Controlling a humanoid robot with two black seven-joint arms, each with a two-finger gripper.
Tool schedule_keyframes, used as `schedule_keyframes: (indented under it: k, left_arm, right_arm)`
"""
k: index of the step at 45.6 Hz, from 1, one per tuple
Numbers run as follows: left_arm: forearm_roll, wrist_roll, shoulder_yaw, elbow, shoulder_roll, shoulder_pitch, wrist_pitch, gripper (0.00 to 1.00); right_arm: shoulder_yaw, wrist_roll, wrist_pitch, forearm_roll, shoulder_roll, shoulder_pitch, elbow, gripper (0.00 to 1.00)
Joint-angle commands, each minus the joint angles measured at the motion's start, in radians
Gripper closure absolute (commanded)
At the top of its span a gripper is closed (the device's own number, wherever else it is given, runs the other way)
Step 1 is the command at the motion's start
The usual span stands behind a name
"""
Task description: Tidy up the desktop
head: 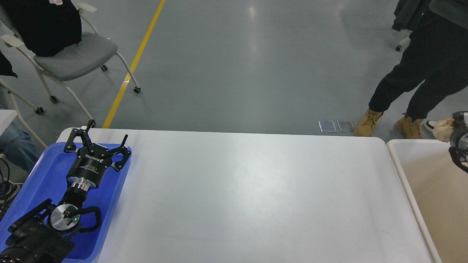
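Note:
The desktop [256, 190] is a wide white tabletop with rounded corners, and nothing lies on its bare surface. My left gripper [103, 140] is open and empty, hovering over the far end of the blue tray [36, 175] at the desktop's left. My right gripper [449, 126] shows only partly at the right edge. It holds a beige crumpled wad [441, 129] just above the far rim of the beige bin [402, 171].
A person in tan boots [369, 122] stands just beyond the desktop's far right corner. A grey wheeled chair [69, 54] with a black bag stands at the far left. A yellow floor line [135, 62] runs behind the table.

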Motion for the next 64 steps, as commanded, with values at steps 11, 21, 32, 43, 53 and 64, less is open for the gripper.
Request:
schedule_keyframes:
  k: [11,21,32,43,53,64]
  left_arm:
    - [0.000,0.000,-0.002,0.001,0.000,0.000,0.000,0.01]
    - [0.000,0.000,-0.002,-0.001,0.000,0.000,0.000,0.01]
    - [0.000,0.000,0.000,0.001,0.000,0.000,0.000,0.01]
    - [0.000,0.000,0.000,-0.001,0.000,0.000,0.000,0.01]
    - [0.000,-0.002,0.000,-0.001,-0.001,0.000,0.000,0.01]
    - [0.000,0.000,0.000,-0.001,0.000,0.000,0.000,0.01]
  right_arm:
    - [0.164,-0.002,0.003,0.019,0.070,-0.230,-0.095,1.00]
    - [0.209,0.001,0.012,0.019,0.065,-0.287,-0.115,1.00]
    - [0.212,0.003,0.014,0.019,0.065,-0.291,-0.115,1.00]
    - [0.212,0.003,0.035,0.020,0.067,-0.299,-0.103,0.41]
    - [0.209,0.001,0.205,0.003,0.059,-0.305,-0.103,0.00]
    - [0.196,0.000,0.218,-0.001,0.053,-0.279,-0.102,0.00]
